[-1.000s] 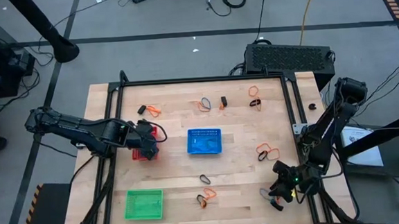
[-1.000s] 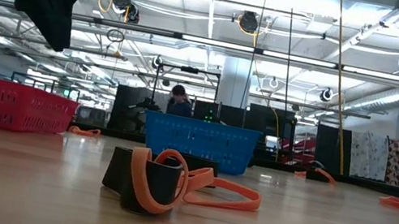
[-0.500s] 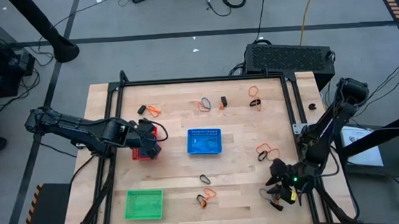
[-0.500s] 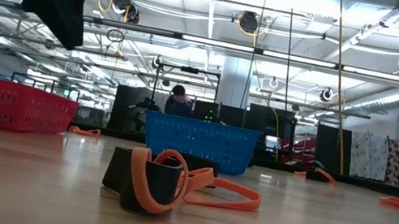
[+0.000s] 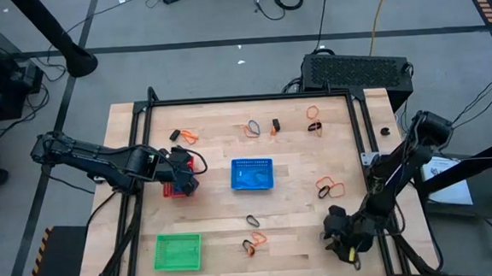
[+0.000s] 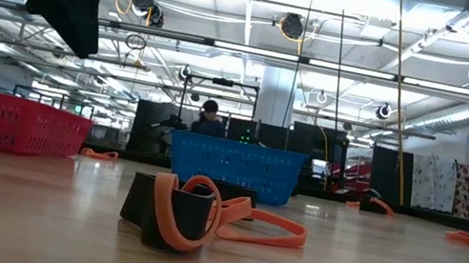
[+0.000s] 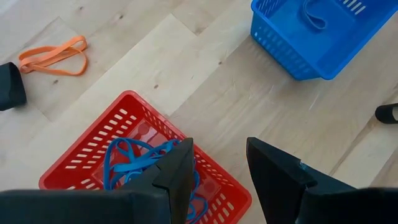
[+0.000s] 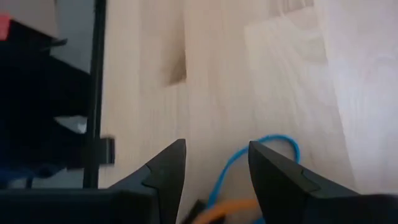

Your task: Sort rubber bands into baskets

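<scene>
My left gripper (image 7: 221, 168) is open and hangs above the red basket (image 7: 93, 155), which holds several blue rubber bands (image 7: 124, 162). In the high view it (image 5: 184, 172) covers most of that basket (image 5: 198, 164). My right gripper (image 8: 214, 168) is open, near the table's near right corner (image 5: 337, 235), just above a blue rubber band (image 8: 273, 144) and an orange one (image 8: 233, 208) that lie on the wood. The blue basket (image 5: 252, 174) stands mid-table with a blue band (image 7: 314, 14) inside. The green basket (image 5: 178, 251) stands near left.
Orange and black bands lie loose on the table: at the far side (image 5: 184, 136), (image 5: 252, 127), (image 5: 313, 112), at the right (image 5: 328, 186), and near the front (image 5: 253, 220), (image 5: 254, 240). A black frame rail (image 5: 368, 148) runs along the table's edges.
My right gripper has gone toward the table's left and near edges and now stands over the bands near the near right corner.
</scene>
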Robot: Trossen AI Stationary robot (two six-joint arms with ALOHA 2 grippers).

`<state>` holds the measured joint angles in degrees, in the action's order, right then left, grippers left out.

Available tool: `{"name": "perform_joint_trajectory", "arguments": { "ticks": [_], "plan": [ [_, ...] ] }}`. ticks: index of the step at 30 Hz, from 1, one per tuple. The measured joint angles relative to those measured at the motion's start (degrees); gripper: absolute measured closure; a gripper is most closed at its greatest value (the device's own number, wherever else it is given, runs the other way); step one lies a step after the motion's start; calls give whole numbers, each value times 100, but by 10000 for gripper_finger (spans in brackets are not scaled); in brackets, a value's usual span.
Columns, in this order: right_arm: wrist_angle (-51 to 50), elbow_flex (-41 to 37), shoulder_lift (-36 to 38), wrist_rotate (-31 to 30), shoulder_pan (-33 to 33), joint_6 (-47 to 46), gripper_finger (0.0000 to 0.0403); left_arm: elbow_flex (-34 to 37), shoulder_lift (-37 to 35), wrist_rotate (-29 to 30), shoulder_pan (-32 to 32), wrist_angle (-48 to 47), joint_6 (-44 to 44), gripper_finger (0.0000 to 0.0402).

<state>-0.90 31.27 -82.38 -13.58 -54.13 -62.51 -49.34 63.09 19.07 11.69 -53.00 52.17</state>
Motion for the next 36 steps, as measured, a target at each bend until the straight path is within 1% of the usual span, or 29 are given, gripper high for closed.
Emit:
{"name": "perform_joint_trajectory", "arguments": {
  "ticks": [5,9,12,14,16,19,21,22,23,26,28,32,36],
  "plan": [
    [-122,284,-323,26,11,-268,237,0,0,29,1,-4,-53,246],
    [-170,297,-541,211,-35,-790,237,0,1,37,0,-4,-166,246],
    [-183,311,-638,353,-27,-1199,247,0,2,37,1,-4,-176,246],
    [-220,317,-650,360,-26,-1403,263,0,2,33,1,-11,-208,246],
    [-228,310,-636,370,-5,-1595,288,0,2,23,-1,-24,-209,246],
    [-297,333,-595,468,91,-1726,345,0,2,0,0,-20,-209,246],
    [-256,397,-543,542,139,-1621,385,2,2,-4,1,18,-213,246],
    [-200,435,-511,539,181,-1534,393,0,2,-6,1,54,-273,246],
    [-174,471,-501,539,217,-1516,393,1,2,-18,1,115,-381,246],
    [-183,465,-483,499,318,-1498,391,2,2,-175,1,531,-809,246],
    [-100,466,-392,439,366,-1452,398,2,2,-355,1,896,-1145,246],
    [-64,468,-164,-65,382,-1437,400,2,2,-598,-16,1705,-1673,246],
    [-95,468,71,-510,376,-1258,401,2,2,-844,-111,2609,-1828,246]
  ]
}}
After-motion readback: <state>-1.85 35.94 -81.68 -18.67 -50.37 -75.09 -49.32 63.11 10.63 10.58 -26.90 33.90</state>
